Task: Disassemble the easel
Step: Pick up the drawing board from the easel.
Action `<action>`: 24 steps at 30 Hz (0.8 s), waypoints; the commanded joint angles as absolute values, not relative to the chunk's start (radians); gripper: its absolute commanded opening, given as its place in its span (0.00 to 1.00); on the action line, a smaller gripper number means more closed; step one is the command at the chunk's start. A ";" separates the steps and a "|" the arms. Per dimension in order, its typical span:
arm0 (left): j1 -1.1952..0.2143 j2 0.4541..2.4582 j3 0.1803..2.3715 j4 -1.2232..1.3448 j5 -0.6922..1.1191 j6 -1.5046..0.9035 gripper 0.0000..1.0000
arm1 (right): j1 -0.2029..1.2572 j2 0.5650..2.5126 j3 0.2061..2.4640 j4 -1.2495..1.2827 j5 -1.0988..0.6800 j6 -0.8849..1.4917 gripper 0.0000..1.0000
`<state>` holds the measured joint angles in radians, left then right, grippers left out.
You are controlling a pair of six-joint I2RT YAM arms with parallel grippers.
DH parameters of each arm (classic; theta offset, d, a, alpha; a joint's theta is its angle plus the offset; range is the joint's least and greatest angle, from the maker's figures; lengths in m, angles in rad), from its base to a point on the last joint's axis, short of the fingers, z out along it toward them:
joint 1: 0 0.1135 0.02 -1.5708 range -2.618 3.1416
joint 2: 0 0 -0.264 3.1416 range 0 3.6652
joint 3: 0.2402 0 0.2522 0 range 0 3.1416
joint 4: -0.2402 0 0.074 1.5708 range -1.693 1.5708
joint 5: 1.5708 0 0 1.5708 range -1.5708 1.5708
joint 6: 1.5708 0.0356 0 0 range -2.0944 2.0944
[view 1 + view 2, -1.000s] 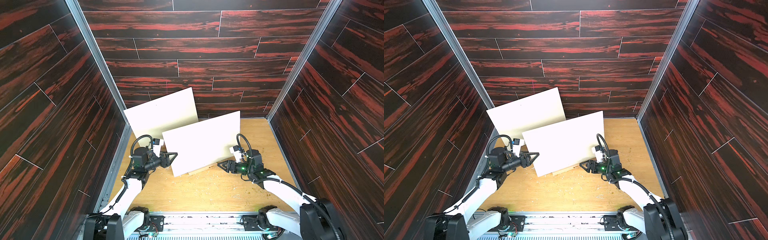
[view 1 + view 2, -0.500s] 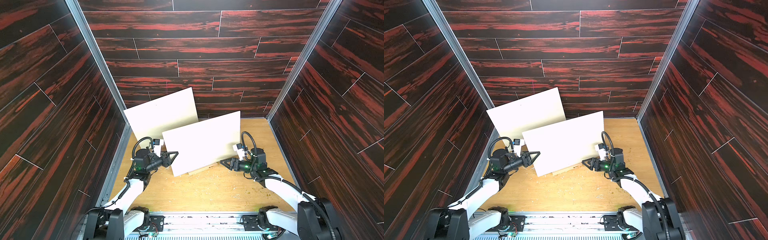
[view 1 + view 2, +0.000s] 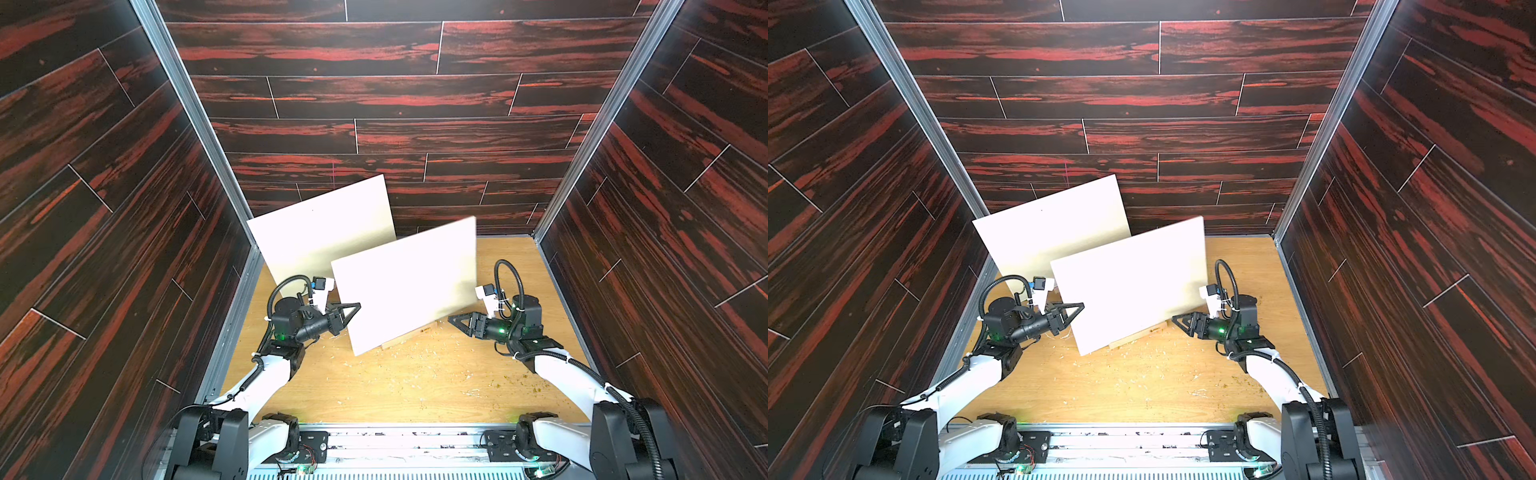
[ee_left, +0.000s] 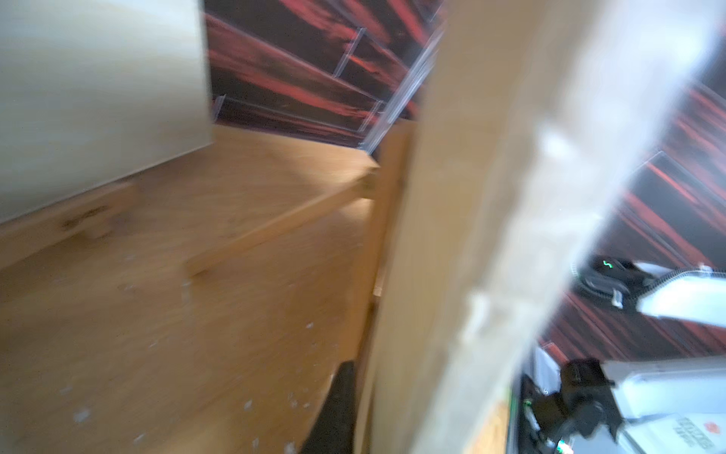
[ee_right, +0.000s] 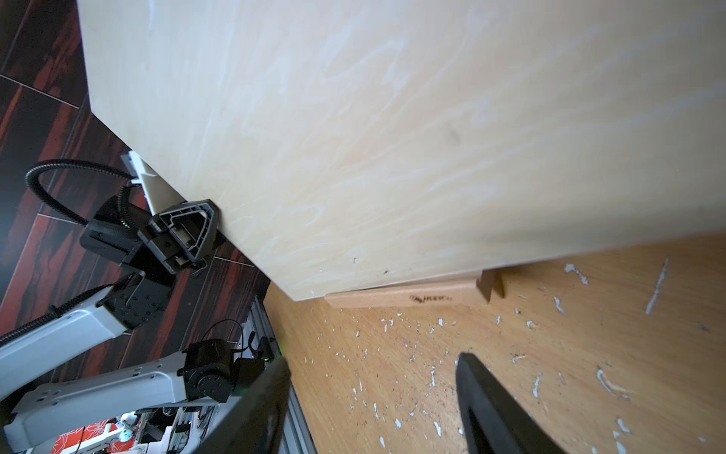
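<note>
There it is, the left pincer [image 3: 354, 308] clamped tight on the side edge of the front pale rectangular wooden panel [image 3: 407, 286], which stands tilted on a light wooden base strip [image 5: 408, 296] on the wood-grain table [image 3: 395, 386]. The right pincer [image 3: 454, 321] gapes wide, holding nothing, just off the panel's opposite lower corner. Beyond the left pincer, a second pale wooden panel [image 3: 324, 224] stands tilted too

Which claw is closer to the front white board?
Left. The left claw is pinching the front board at its side edge. The right claw is open by the board's other lower corner, not touching it.
</note>
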<state>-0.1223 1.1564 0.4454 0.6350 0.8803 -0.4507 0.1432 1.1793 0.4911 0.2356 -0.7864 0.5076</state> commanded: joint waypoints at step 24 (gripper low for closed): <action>-0.098 1.226 0.507 0.412 0.887 -0.454 0.00 | 0.099 1.692 0.503 0.966 -0.478 0.838 0.85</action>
